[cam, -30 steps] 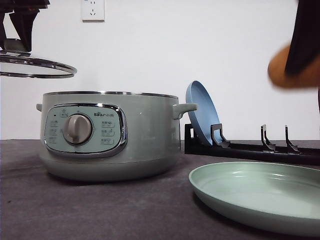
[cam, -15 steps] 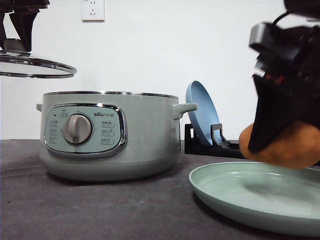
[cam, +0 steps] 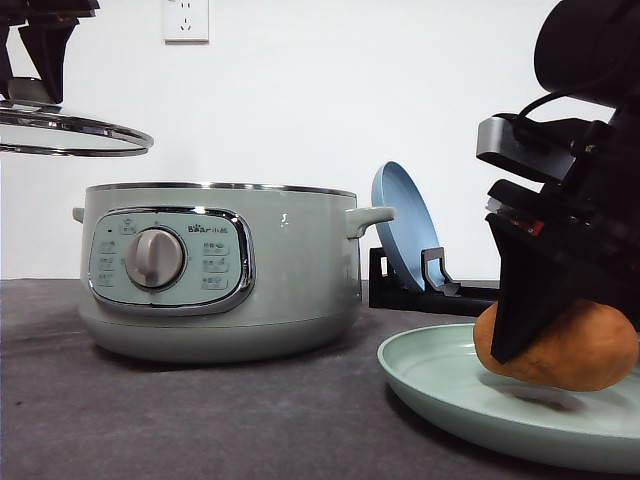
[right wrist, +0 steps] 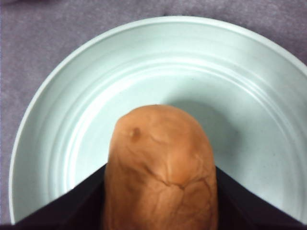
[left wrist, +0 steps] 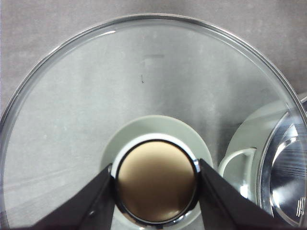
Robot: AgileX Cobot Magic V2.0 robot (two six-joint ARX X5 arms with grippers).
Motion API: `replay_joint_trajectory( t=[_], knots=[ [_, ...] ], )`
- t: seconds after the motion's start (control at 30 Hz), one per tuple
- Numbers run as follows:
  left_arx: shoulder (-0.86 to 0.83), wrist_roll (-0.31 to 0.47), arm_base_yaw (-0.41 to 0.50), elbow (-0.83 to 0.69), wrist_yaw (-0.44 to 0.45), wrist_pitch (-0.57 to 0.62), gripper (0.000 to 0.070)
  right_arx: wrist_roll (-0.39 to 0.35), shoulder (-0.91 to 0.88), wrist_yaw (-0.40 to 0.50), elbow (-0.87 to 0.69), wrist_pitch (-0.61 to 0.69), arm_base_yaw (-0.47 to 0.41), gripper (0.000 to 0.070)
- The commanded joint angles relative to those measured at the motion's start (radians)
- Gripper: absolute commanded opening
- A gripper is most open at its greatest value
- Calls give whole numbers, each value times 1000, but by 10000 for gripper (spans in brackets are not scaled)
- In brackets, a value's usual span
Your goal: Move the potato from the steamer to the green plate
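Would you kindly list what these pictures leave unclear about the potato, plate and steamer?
- Front view: whether the potato touches the green plate; the rim hides its underside.
- Front view: the steamer interior, behind its wall.
- Right wrist view: the potato's rear, cut off by the edge between the right gripper fingers.
- Left wrist view: the lid rim, cut off.

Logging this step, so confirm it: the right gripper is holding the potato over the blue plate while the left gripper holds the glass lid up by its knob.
One detail is wrong: the plate. The front view shows the right gripper holding the potato over the green plate; the blue plate stands in the rack behind. The left gripper does hold the glass lid by its knob.
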Motion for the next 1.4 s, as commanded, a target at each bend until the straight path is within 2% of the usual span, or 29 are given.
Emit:
replay_joint_trajectory(
  t=[0.0,0.1,0.27,0.5,1.07,1.1,1.2,1.23,1.37],
  knots=[
    [-2,-6,-2,40,2,31,0,6,12,0,6,4,5,265],
    [-2,-6,-2,40,2,30,0,6,12,0,6,-5,5,273],
    [-2,-6,-2,40,2,30,0,6,11,8,6,-11,5,407],
    [-2,-6,-2,40,2,29,0,14,-28,-1,57,-57,5,418],
    [-2,-6,-2,40,2,24,0,8,-418,0,517,-606,5,436],
    [-2,-6,-2,40,2,23,0,6,-443,1,539,-638,5,452],
    [-2,-7,-2,40,2,19,0,9,-513,13,587,-706,5,580],
    [-2,-7,-3,40,2,18,0,10,-534,22,598,-722,5,599],
    [-2,-10,-4,40,2,10,0,12,-619,62,630,-756,5,608]
  ],
)
